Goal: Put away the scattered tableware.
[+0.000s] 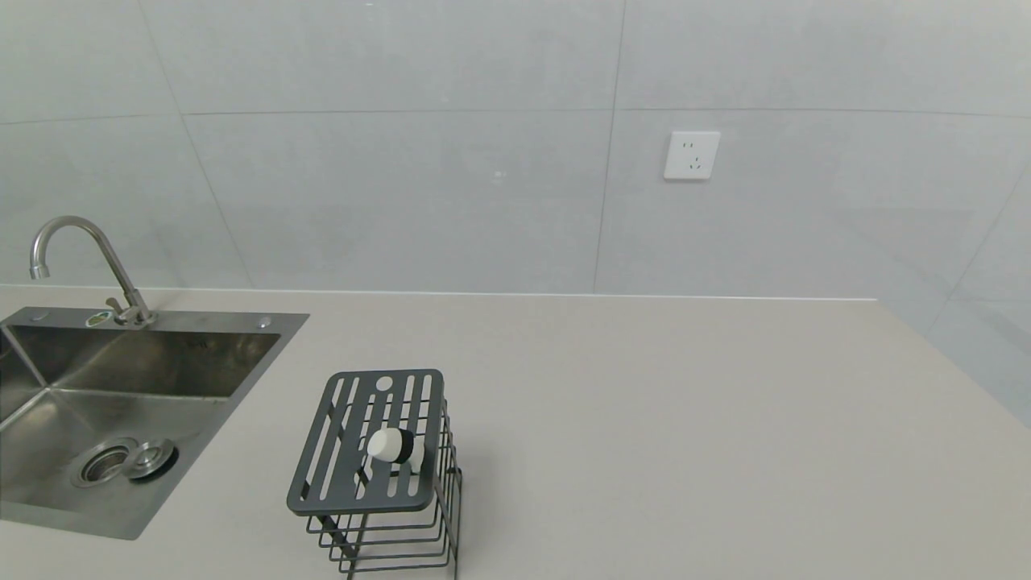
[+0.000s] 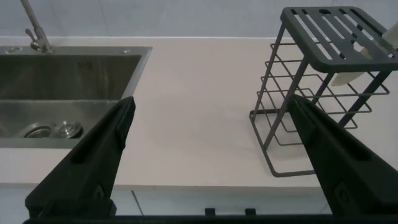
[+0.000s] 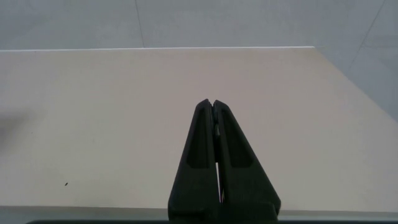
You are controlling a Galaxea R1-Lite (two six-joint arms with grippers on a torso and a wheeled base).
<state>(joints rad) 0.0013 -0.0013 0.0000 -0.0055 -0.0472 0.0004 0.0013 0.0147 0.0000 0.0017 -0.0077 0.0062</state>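
Before me the beige table point(image 1: 685, 419) carries a dark wire rack point(image 1: 338, 483) standing upright near its front edge, beside the sunken steel sink point(image 1: 145, 362).

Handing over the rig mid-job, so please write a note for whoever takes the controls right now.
Left gripper: open, empty, at the counter's front edge between sink and rack.
Right gripper: shut, empty, over the counter.
Done: one white-handled utensil stands in the rack's slotted top, so it looks stowed.
Left: I cannot tell whether more tableware remains; look around before moving.
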